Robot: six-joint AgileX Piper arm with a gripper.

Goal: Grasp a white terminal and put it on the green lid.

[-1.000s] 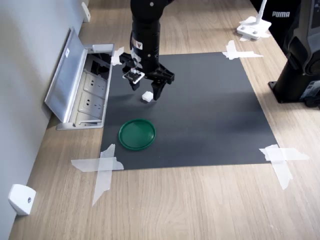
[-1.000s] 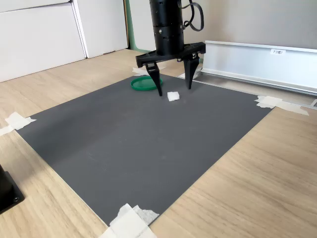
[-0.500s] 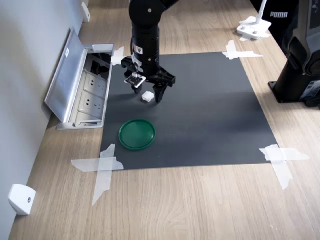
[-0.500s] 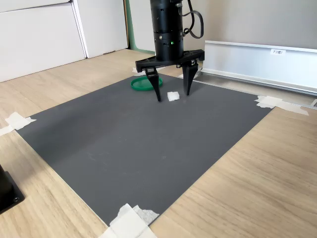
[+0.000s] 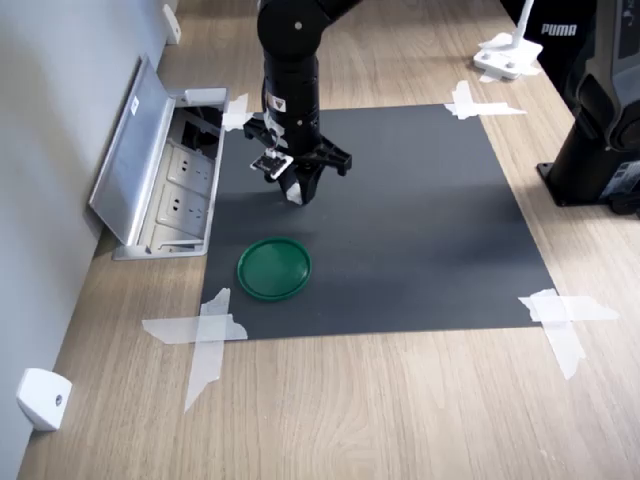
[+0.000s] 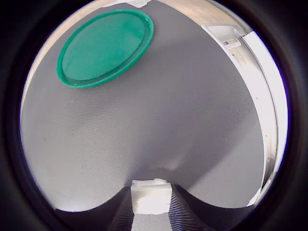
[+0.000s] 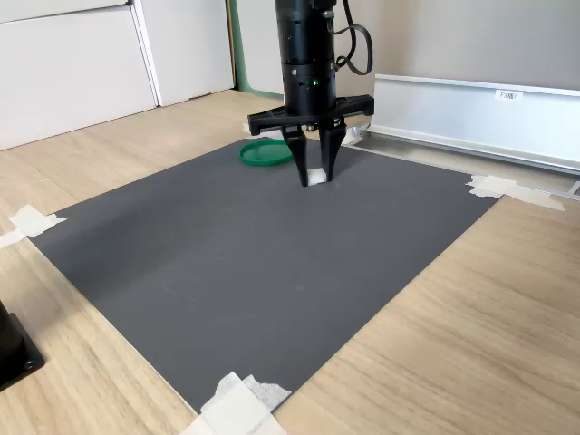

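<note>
Fingers: the fingers (image 7: 315, 174) are closed in on the white terminal (image 7: 316, 176), one on each side of it, tips down at the dark mat (image 7: 272, 263); the wrist view shows both fingers (image 6: 180, 209) pressed against the block's sides.
White terminal, place: on the dark mat, between the fingertips, apart from the green lid (image 5: 274, 268), which lies nearer the camera in the first exterior view.
Wrist view only: the white terminal (image 6: 151, 196) shows as a small blocky piece with an uneven upper edge; the green lid (image 6: 103, 46) shows its flat round face and raised rim, with bare mat between the two.
First exterior view only: the terminal is almost hidden behind the fingers (image 5: 297, 190); an open metal socket box (image 5: 165, 180) sits at the mat's edge on the first exterior view's left; white tape strips (image 5: 208, 335) hold the mat's corners to the wooden table (image 5: 400, 400).
Second exterior view only: the green lid (image 7: 265, 152) lies behind the arm, partly cut off by it.
Arm pose: the black arm (image 7: 306, 54) stands nearly upright over the terminal, wrist pointing straight down.
</note>
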